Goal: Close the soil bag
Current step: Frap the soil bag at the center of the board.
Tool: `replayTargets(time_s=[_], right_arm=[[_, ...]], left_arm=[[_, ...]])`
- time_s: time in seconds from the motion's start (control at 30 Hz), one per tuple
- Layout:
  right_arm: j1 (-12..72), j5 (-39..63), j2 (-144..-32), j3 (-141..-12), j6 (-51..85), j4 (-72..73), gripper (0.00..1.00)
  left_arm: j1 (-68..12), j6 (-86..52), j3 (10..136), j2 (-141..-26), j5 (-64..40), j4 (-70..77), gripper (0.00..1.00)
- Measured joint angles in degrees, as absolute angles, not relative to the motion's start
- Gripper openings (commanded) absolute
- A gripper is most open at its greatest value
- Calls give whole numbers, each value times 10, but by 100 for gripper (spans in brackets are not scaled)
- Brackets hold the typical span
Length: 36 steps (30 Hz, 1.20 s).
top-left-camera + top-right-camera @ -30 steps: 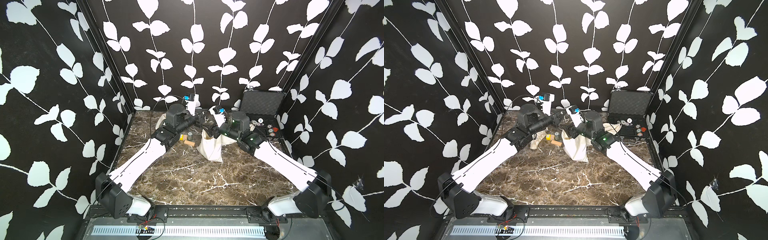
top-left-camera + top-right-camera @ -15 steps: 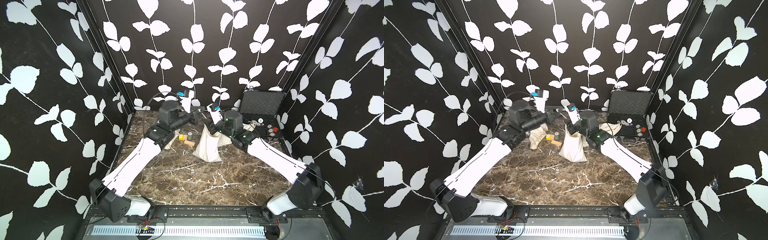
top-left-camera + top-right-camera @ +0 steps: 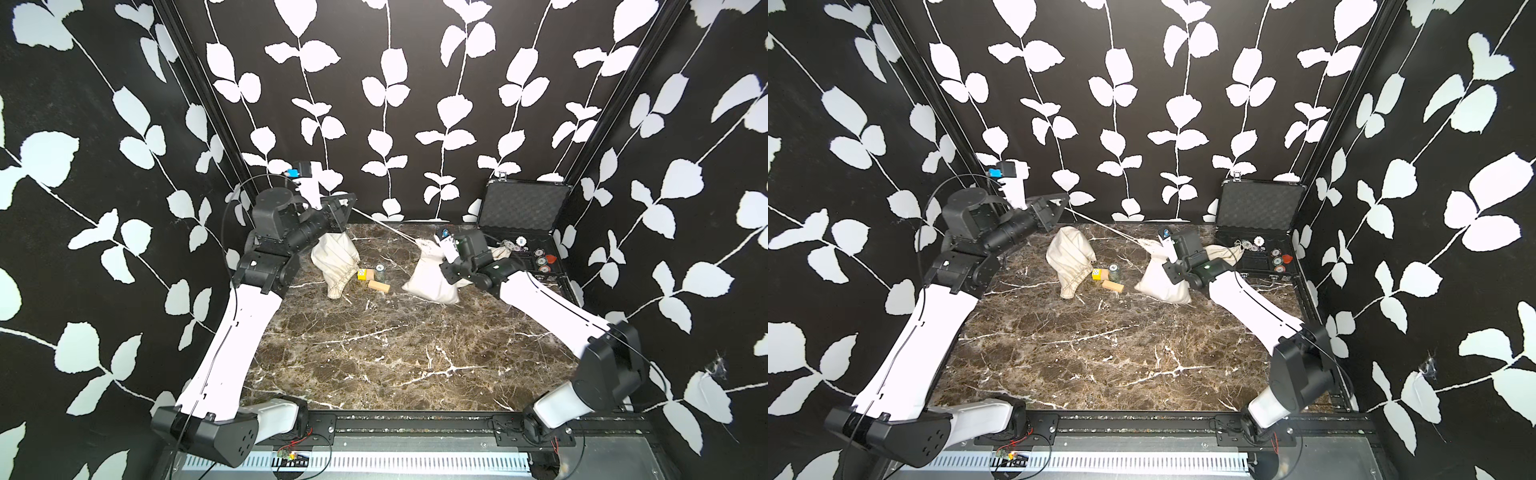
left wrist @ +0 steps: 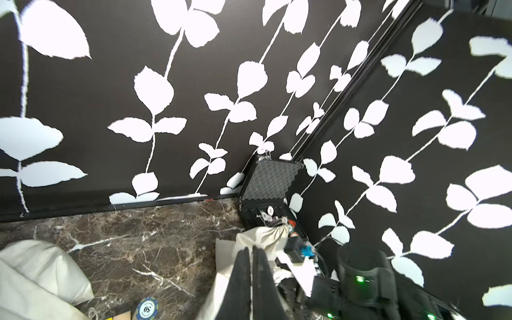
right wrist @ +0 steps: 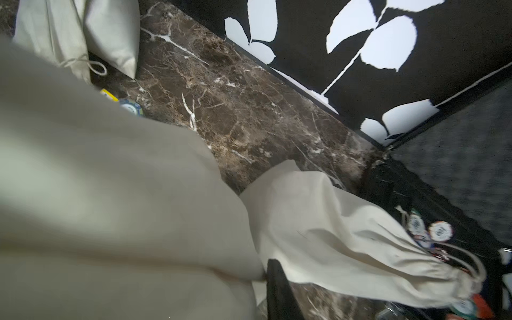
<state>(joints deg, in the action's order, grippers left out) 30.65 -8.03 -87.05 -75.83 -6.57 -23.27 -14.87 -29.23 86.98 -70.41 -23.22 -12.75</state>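
Drawstring (image 3: 382,224) runs taut from soil bag (image 3: 430,276), at one o'clock on the surface (image 3: 374,353), to left end effector (image 3: 347,208) shut on it; neck looks nearly cinched, final tightening left; right end effector (image 3: 445,266) meets its cloth, opening unclear.

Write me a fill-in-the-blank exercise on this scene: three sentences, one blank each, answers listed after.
1. The left tool, jaws shut, holds a ___ that runs taut to the soil bag.
2. The black case beside the right arm stands with its lid ___.
3. The die near the wooden block is ___ in colour.

Missing words: drawstring; open; yellow.
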Motion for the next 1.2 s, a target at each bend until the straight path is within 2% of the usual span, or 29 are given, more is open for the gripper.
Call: replayTargets(time_s=[0.17, 0.33, 0.57, 0.63, 0.9, 1.07, 1.2], right_arm=[[296, -82, -798, -804, -93, -298, 8], [294, -70, -766, -767, -101, -316, 8], [264, -90, -791, -618, -59, -306, 30], [267, -95, -807, -612, -40, -303, 42], [409, -123, -802, -635, -33, -143, 76], [469, -114, -800, -674, -66, -56, 84], [499, -105, -839, -733, -108, -9, 85]], left_arm=[[-140, -305, 868, -679, -234, -98, 0], [-141, -309, 842, -658, -258, -98, 0], [-139, -335, 722, -684, -274, -74, 0], [-134, -341, 708, -704, -273, -67, 0], [-127, -357, 712, -729, -272, -46, 0], [-127, -360, 712, -708, -272, -44, 0], [-127, -361, 717, -683, -272, -45, 0]])
